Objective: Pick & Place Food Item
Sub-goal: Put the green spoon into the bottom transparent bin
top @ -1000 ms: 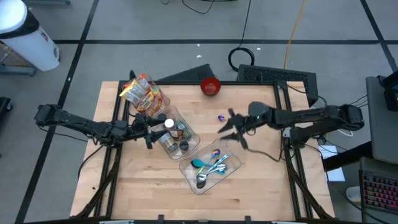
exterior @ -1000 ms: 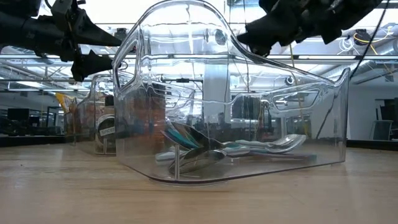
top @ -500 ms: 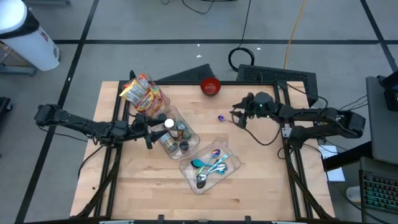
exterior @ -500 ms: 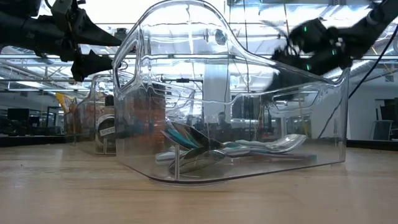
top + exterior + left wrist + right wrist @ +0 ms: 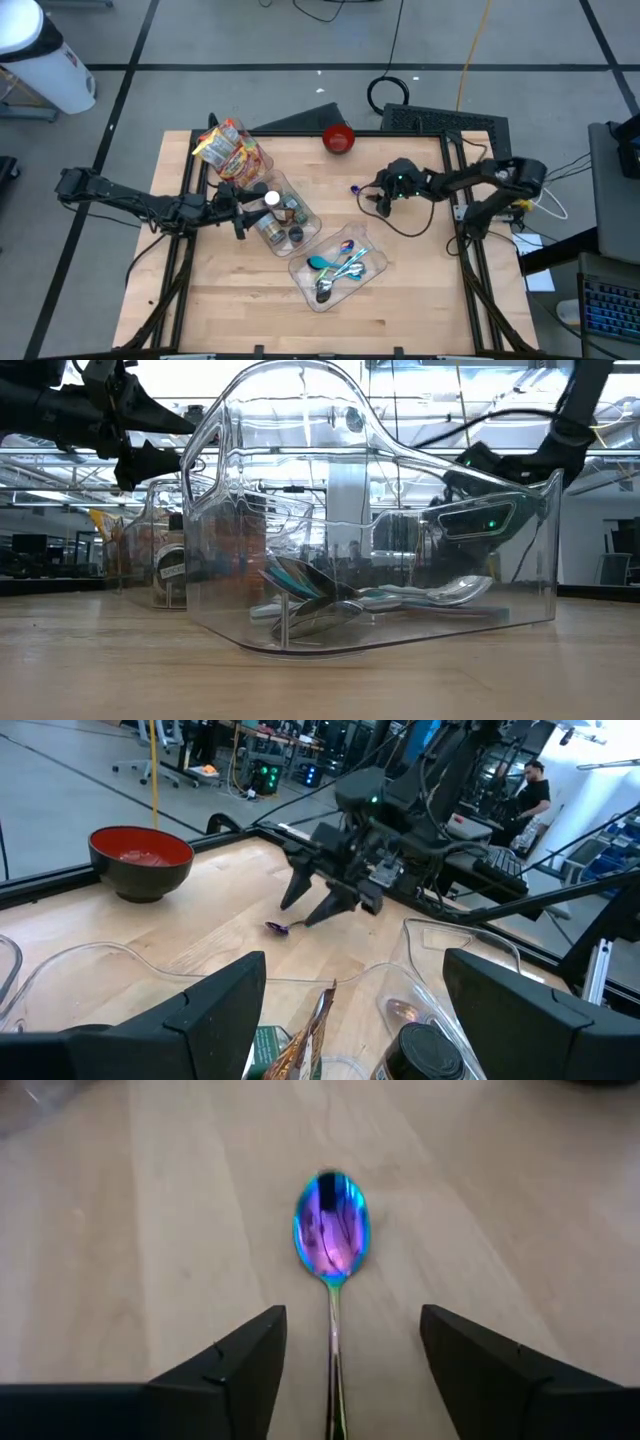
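Right gripper (image 5: 368, 199) has dropped low over the spoon (image 5: 332, 1230), jaws open wider, empty; left gripper (image 5: 243, 212) unchanged, open, empty.

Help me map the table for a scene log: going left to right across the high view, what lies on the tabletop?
Snack bag → clear bin of jars → clear bin of spoons → purple spoon → right gripper, open around the spoon's handle end.
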